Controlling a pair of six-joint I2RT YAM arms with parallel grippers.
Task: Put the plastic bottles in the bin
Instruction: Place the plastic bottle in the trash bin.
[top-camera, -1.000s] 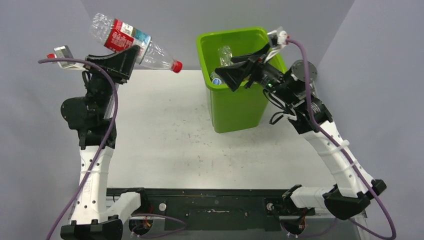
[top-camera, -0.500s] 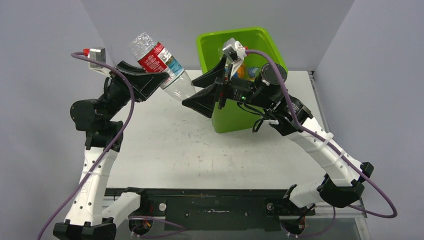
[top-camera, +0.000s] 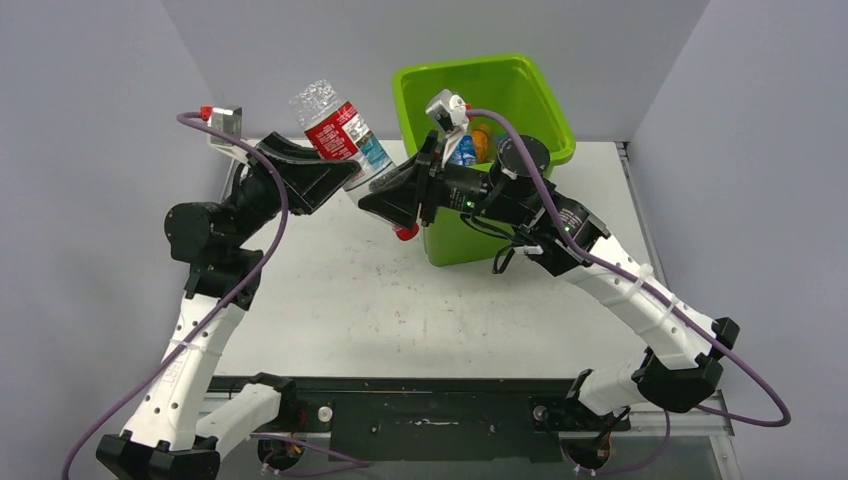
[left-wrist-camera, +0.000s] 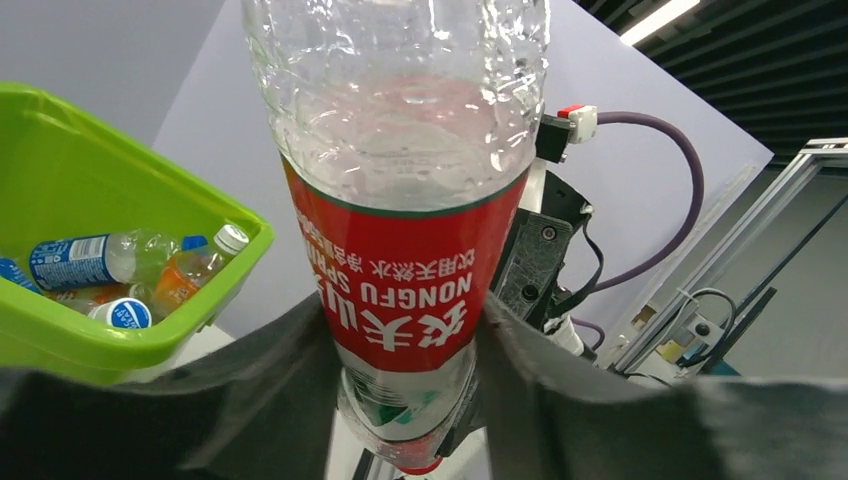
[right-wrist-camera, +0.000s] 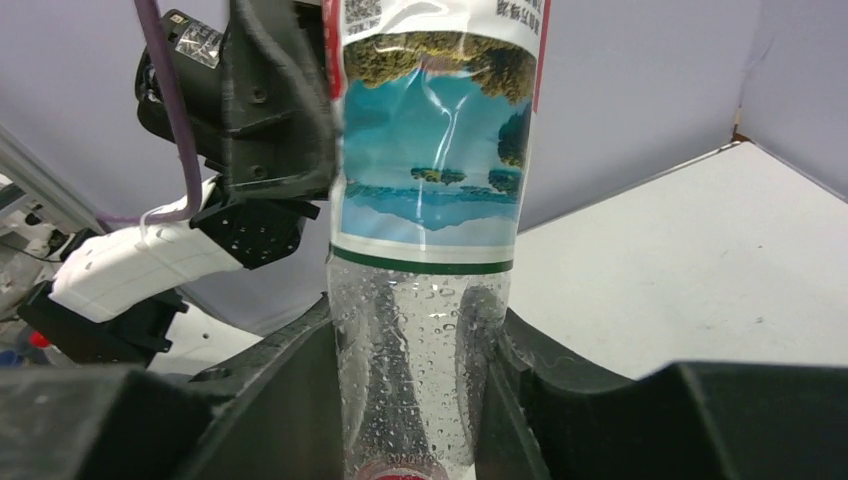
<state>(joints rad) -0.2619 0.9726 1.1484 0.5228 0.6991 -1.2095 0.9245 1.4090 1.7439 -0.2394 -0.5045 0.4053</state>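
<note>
A clear plastic bottle (top-camera: 338, 132) with a red and blue label and a red cap hangs in the air just left of the lime-green bin (top-camera: 548, 105), cap end down. My left gripper (top-camera: 335, 172) is shut on its labelled middle (left-wrist-camera: 410, 300), a finger against each side. My right gripper (top-camera: 388, 198) is shut on the clear tapering part near the cap (right-wrist-camera: 420, 370). Both hold the same bottle, facing each other. Inside the bin lie several other bottles (left-wrist-camera: 92, 262), clear and orange (top-camera: 480, 142).
The bin stands at the back of the white table (top-camera: 330, 290), with my right arm reaching across its front wall. Grey walls (top-camera: 90, 90) close in the left, back and right. The black base rail (top-camera: 420, 405) runs along the near edge.
My left gripper has carried the bottle right and tipped it cap-down. My right gripper swung left from over the bin and shut on the bottle's neck end.
</note>
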